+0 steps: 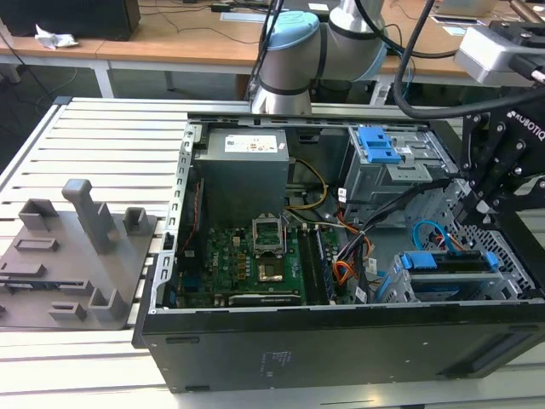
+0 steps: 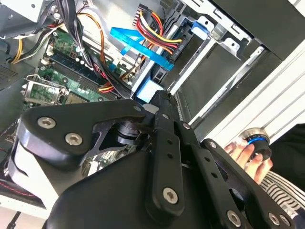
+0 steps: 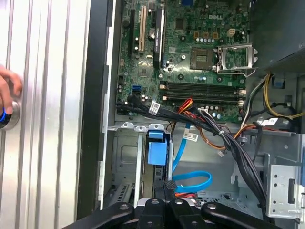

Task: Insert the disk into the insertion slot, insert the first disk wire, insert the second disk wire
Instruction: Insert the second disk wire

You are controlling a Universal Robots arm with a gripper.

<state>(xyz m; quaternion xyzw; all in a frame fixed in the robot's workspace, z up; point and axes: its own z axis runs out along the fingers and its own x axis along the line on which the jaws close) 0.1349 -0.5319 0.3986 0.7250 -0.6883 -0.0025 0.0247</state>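
In the exterior view, the open computer case (image 1: pixel 341 332) lies on the slatted table (image 1: pixel 102 136), with a grey fixture block (image 1: pixel 77 247) close beside it toward the exterior view's left and the green motherboard (image 1: pixel 247 260) in the case's middle. Toward the exterior view's right, the disk (image 1: pixel 450 262) sits on edge in the insertion slot (image 1: pixel 443 285) near the case's front wall, its blue caddy showing, with a blue ribbon cable (image 1: pixel 430 232) looping just above it. The gripper (image 1: pixel 481 192) hangs just above and beside the disk, close above the case rim, and its fingers (image 3: pixel 169 188) appear clenched together on nothing in the first wrist view, while a person's hand (image 2: pixel 248 155) rests on a knob outside the case.
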